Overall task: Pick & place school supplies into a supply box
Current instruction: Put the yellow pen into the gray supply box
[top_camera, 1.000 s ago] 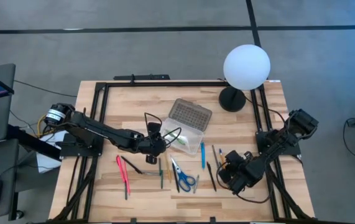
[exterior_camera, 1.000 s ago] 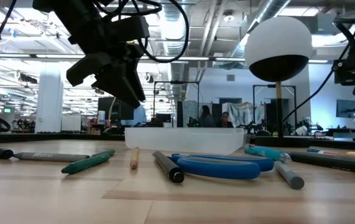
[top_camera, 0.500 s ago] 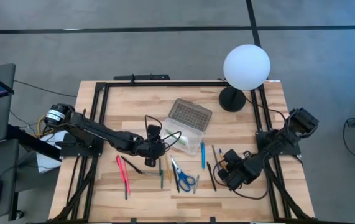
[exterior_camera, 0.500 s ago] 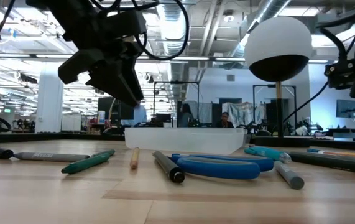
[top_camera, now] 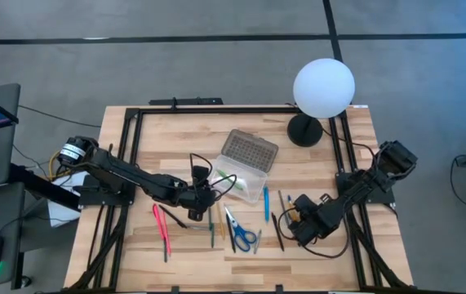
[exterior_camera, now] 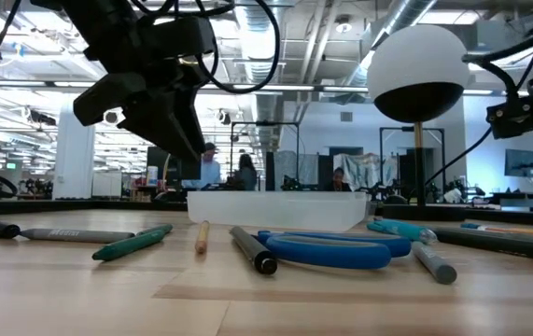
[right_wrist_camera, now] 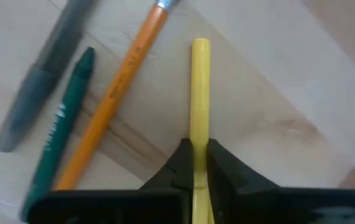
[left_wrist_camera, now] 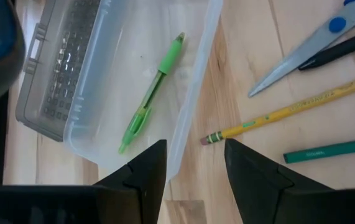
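The supply box (top_camera: 246, 175) stands open at the table's middle, its grey dotted lid (top_camera: 249, 149) folded back toward the far edge. A green pen (left_wrist_camera: 152, 95) lies inside it. My left gripper (left_wrist_camera: 196, 163) hangs open above the box's near left corner (top_camera: 206, 198) and touches nothing. Pens, pencils and blue-handled scissors (top_camera: 241, 234) lie on the wood in front of the box. My right gripper (top_camera: 297, 222) is at the near right, shut on a yellow pen (right_wrist_camera: 199, 93). My right gripper pinches the yellow pen's shaft (right_wrist_camera: 198, 138) between its two fingers (right_wrist_camera: 182, 163), which come from above, pointing steeply down. The pen runs out ahead between the fingers, and its free end (right_wrist_camera: 200, 43) is over the wood. I cannot tell whether it is lifted.
An orange paintbrush (right_wrist_camera: 120, 96), a green crayon (right_wrist_camera: 65, 134) and a grey pen (right_wrist_camera: 39, 87) lie beside the held pen. A yellow pencil (left_wrist_camera: 289, 112) and a green pencil (left_wrist_camera: 329, 151) lie by the box. A white globe lamp (top_camera: 323, 87) stands at the far right.
My right gripper has rolled at the wrist and tipped a little, and its fingers have shut on the yellow pen.
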